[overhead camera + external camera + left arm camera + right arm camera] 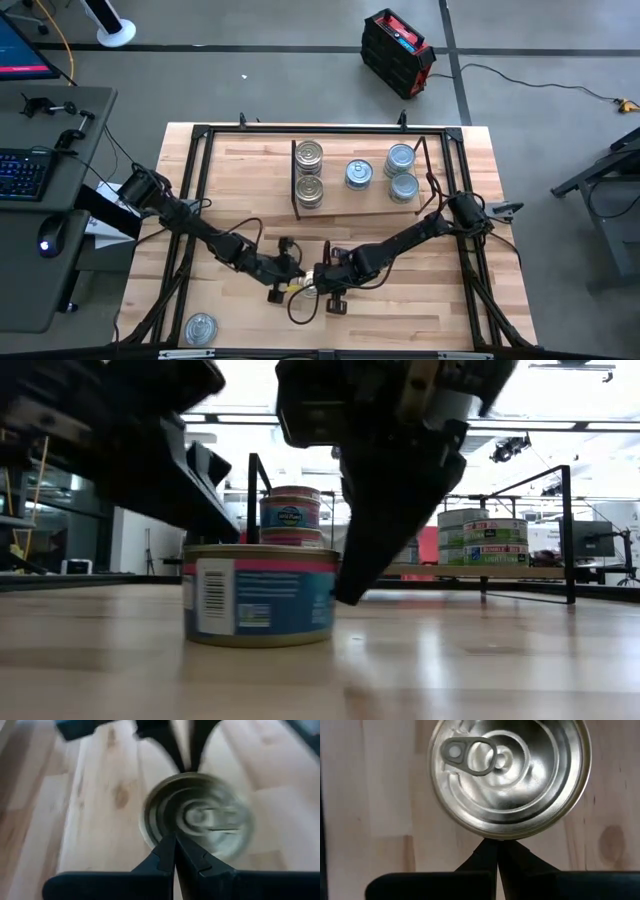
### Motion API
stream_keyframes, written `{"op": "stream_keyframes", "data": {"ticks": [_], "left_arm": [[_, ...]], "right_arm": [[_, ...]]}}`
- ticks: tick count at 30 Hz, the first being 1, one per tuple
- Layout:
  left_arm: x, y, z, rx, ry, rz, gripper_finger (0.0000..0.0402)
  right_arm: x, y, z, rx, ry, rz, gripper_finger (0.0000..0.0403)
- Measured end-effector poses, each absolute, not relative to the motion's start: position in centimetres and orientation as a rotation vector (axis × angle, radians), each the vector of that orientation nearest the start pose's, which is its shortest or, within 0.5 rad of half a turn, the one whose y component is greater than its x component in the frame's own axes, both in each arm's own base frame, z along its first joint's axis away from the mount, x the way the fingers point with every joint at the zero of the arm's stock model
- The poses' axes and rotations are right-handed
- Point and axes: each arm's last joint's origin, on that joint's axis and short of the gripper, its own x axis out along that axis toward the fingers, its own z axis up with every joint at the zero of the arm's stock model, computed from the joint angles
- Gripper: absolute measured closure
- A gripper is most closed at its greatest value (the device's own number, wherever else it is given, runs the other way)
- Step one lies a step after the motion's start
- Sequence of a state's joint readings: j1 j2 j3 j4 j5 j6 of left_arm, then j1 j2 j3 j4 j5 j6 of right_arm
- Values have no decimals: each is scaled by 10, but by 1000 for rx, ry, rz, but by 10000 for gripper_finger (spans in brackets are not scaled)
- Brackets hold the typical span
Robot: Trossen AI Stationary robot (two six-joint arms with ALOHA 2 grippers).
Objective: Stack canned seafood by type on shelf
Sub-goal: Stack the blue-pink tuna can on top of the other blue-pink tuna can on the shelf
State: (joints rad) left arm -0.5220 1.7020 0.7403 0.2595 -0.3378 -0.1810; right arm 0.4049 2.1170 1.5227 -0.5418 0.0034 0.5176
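Note:
A round flat tin [260,595] with a silver pull-tab lid [510,775] and a blue and pink label stands upright on the tabletop near the middle front. My two grippers almost hide it in the high view. My left gripper [175,847] is shut at the tin's left side, and my right gripper [497,845] is shut at its right side. The shelf [372,200] lies farther back. It bears two stacks of darker tins [309,170] at its left end and three silver-blue tins [400,172] toward its right. My left gripper's shut fingertips [167,851] reach the tin's top rim [159,834] on its left side, slanting down from the left. Whether they touch it I cannot tell. My right gripper sets its shut fingertips [350,585] against the tin's side wall [328,595] on the right, slanting down from the upper right. The tin stands flat on the table.
One more silver tin [200,327] lies alone near the table's front left corner. Black frame bars [200,180] run along the table's sides and back. Bare wood [420,310] spreads in front of the shelf and to the right of the grippers.

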Motion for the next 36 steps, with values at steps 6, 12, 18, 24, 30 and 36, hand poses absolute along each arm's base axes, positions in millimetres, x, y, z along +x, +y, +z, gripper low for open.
{"op": "stream_keyframes", "data": {"ticks": [6,12,18,24,30,36], "left_arm": [[277,-146,130,139,721,-110,402],[274,-145,127,153,765,-98,402],[268,-143,120,184,838,-96,402],[264,-139,117,195,881,-45,401],[243,-126,138,157,992,46,402],[215,-128,179,-16,946,92,401]], "right_arm": [[404,173,157,242,1119,78,403],[415,178,179,233,1050,111,403],[423,175,197,147,983,98,403],[427,165,199,154,987,88,403],[428,156,223,129,988,105,403],[438,146,247,3,923,200,377]]}}
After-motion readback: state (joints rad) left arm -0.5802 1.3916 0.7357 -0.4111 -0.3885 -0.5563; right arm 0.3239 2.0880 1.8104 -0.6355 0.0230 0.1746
